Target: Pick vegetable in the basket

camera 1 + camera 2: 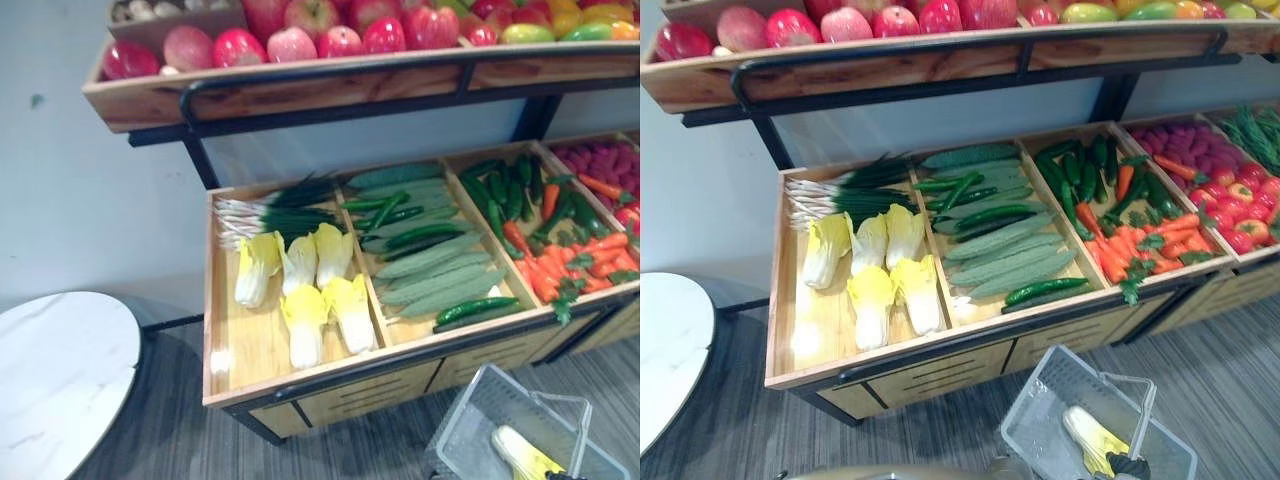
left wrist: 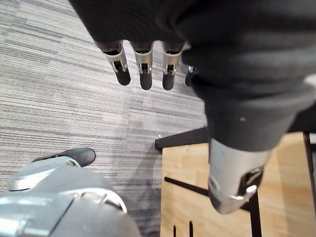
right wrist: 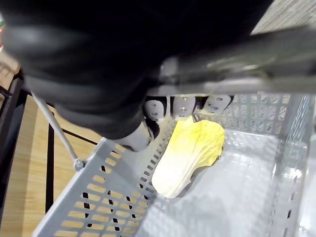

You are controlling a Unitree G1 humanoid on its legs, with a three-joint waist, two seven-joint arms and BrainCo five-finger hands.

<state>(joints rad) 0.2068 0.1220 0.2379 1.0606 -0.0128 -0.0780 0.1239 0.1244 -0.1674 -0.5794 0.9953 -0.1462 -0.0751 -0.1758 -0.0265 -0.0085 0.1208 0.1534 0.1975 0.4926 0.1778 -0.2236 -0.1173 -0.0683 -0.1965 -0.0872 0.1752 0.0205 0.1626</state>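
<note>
Yellow-white leafy cabbage (image 3: 190, 153) in grey plastic basket (image 3: 98, 197); my right hand (image 3: 183, 104) above it, grip unclear. Light, soft: I'd hold mid-body.

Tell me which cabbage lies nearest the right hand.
The cabbage in the grey basket, right beneath the right hand. The other five cabbages lie in the shelf's left wooden compartment, beside the green onions.

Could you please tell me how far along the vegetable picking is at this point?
Done: one napa cabbage lies inside the grey basket. In hand: the right hand is at its leafy end; whether it grips is unclear. The left hand hangs open over the floor. Left: probably just withdrawing the right hand.
</note>
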